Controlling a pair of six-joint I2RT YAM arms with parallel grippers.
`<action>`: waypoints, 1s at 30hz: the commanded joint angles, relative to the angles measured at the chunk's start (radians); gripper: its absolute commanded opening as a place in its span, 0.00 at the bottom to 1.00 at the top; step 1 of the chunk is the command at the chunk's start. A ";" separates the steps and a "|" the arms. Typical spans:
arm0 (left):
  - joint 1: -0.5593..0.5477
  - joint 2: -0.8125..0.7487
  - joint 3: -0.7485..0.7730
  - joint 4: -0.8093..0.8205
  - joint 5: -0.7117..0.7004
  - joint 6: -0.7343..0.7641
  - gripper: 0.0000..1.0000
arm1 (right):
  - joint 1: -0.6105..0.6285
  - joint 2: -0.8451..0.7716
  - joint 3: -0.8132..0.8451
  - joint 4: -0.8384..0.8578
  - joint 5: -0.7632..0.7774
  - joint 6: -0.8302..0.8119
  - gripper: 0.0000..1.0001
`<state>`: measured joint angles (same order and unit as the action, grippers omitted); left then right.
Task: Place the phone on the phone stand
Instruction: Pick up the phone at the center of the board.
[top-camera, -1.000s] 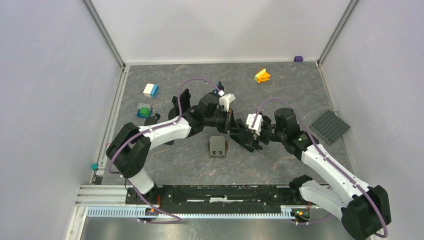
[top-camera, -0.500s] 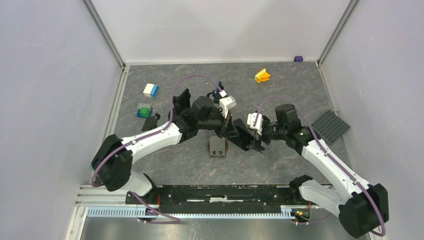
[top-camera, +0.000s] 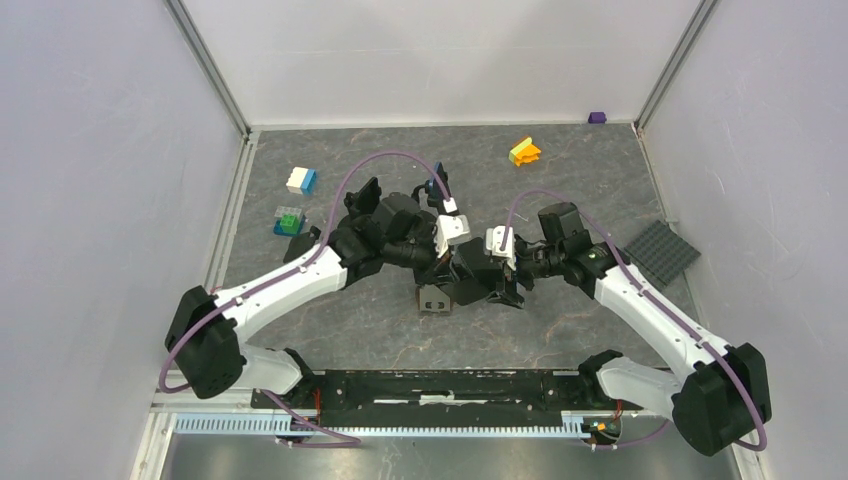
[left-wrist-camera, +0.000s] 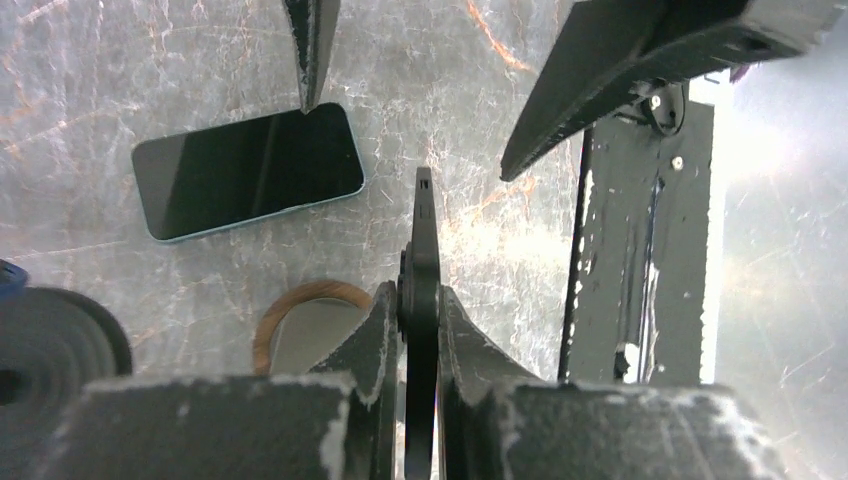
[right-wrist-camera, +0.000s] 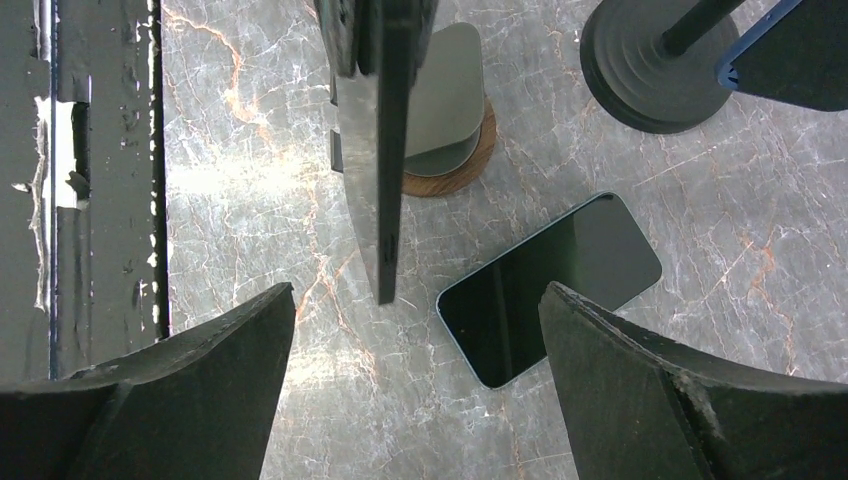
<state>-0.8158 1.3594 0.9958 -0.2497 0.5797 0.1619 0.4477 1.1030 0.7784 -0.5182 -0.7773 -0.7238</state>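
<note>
A: Phone (left-wrist-camera: 424, 230)?
B: Edge-on, pinched in left gripper (left-wrist-camera: 421, 295) jaws, by the phone stand (right-wrist-camera: 452, 95); right gripper (right-wrist-camera: 415, 300) jaws spread either side, apart from it.
A: Second phone (right-wrist-camera: 550, 285)?
B: Flat on surface (right-wrist-camera: 250, 150), four o'clock of first, right wrist view.

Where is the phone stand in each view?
Top external: phone stand at centre, partly hidden.
Left wrist: lower left of centre.
Right wrist: top centre.
Shared landmark: black base rail, at bottom, right and left respectively.

Grey marbled table (top-camera: 380, 330) with flat phone (left-wrist-camera: 250, 172), phone stand (right-wrist-camera: 450, 100), scattered toy blocks (top-camera: 300, 180).
</note>
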 joint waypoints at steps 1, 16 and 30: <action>-0.006 -0.026 0.169 -0.303 0.024 0.295 0.02 | 0.002 -0.010 0.028 0.007 0.011 -0.027 0.96; -0.005 0.141 0.455 -0.757 -0.003 0.527 0.02 | 0.002 0.002 -0.035 0.073 -0.020 -0.015 0.96; 0.080 0.083 0.342 -0.529 0.099 0.433 0.02 | 0.022 0.114 -0.055 0.240 -0.139 0.073 0.85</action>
<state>-0.7986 1.5421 1.4208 -0.9871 0.5636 0.6655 0.4603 1.2011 0.7212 -0.3801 -0.8413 -0.6949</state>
